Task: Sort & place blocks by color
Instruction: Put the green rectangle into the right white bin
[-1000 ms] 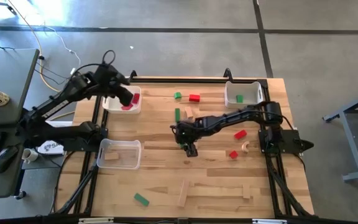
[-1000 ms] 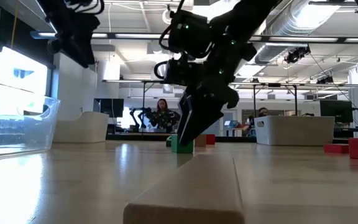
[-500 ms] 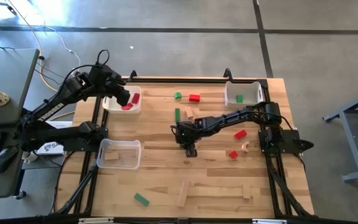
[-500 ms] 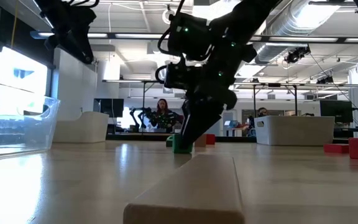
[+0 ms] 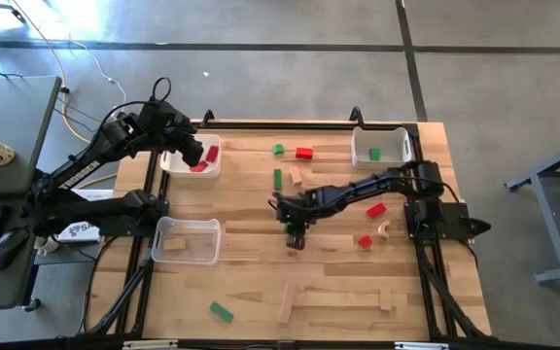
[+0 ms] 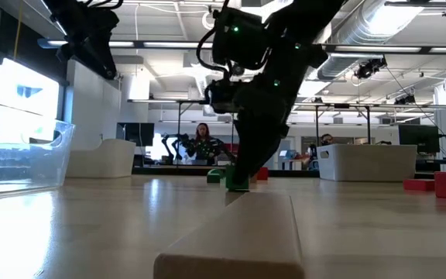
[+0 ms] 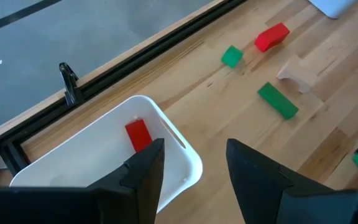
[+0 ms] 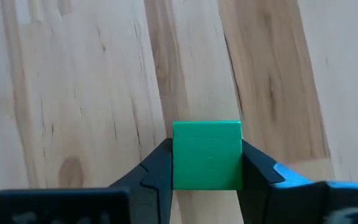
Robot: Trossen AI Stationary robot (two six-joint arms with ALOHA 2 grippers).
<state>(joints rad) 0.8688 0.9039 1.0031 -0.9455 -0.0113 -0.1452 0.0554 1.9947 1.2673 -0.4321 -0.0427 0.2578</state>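
Note:
Red, green and plain wood blocks lie scattered over the wooden table (image 5: 261, 282). My right gripper (image 5: 295, 239) is at mid-table, pointing steeply down and shut on a green block (image 8: 206, 155), which also shows in the low view (image 6: 237, 180). My left gripper (image 5: 194, 153) hangs open above the white bin (image 5: 188, 175) at the far left, with nothing between its fingers (image 7: 148, 177). A red block (image 7: 138, 134) lies in that bin. My right gripper pinches the green block's two opposite sides (image 8: 178, 158) between its two fingers, coming from above and slanting steeply down. The block sits square between the fingers. Whether it rests on the table or is clear of it, I cannot tell.
A white bin (image 5: 358, 160) at the far right holds a green block (image 5: 374, 154). A clear bin (image 5: 188, 222) at the left holds a wood block (image 5: 175, 243). Loose blocks lie nearby: a green bar (image 5: 277, 178), a red one (image 5: 375, 209), a long wood bar (image 5: 331, 241) beside my right gripper.
My right gripper has shut on the green block and rolled its wrist, and the block has turned with it. My left arm has kept still over the white bin.

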